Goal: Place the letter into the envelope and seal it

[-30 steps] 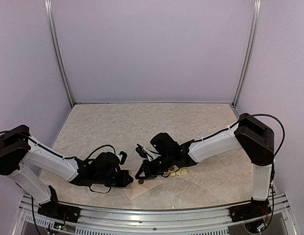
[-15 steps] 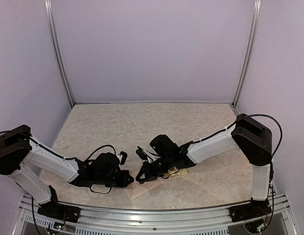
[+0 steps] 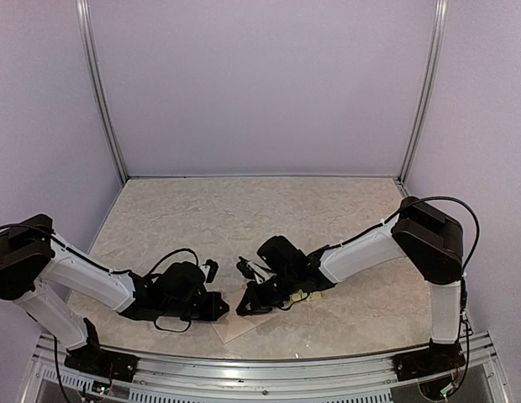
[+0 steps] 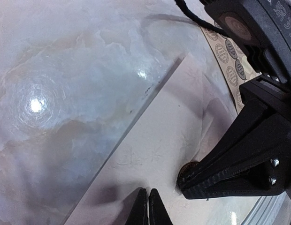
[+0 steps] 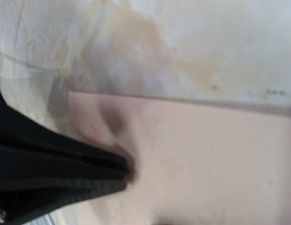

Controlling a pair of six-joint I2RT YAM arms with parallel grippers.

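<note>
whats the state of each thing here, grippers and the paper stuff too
envelope: lying flat on the table, seal not clear
brown sticker: on the envelope, at the right gripper's tip
sticker card: flat beside the envelope, stickers on it
left gripper: shut, tips down at the envelope
right gripper: shut, tip at the brown sticker

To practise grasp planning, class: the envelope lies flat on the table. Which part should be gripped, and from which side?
On the envelope, likely the near corner, approached low from the front: it lies flat, so jaws must pinch an exposed edge, and that corner is uncovered.
</note>
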